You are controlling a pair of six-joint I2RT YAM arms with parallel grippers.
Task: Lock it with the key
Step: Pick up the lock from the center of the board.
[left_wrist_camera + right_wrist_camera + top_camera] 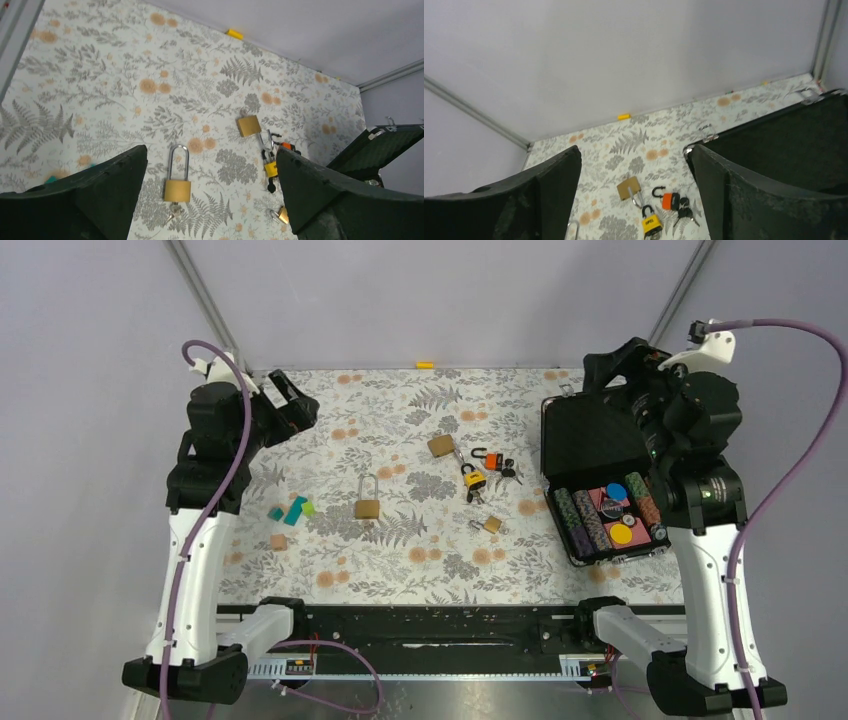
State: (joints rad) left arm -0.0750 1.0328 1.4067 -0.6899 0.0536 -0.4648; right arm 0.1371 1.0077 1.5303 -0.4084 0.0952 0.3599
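A brass padlock with a long shackle (pixel 367 502) lies left of the table's middle, shackle standing up from its body, a small silver key (pixel 173 211) at its keyhole. Right of it lie a brass padlock (pixel 441 446), a yellow padlock (pixel 474 480), an orange padlock (pixel 494 459) with black keys (pixel 510 474), and a small brass padlock (pixel 490 525). My left gripper (pixel 290 400) hangs open high over the far left, behind and left of the long padlock (pixel 177 189). Raised over the case, my right gripper (pixel 605 368) is open and holds nothing, pointing level towards the back wall.
An open black case (pixel 560 435) with poker chips stands at the right. Teal, green and wooden blocks (pixel 292 512) lie near the left arm. A small yellow piece (pixel 426 365) sits at the back edge. Grey walls close the far side.
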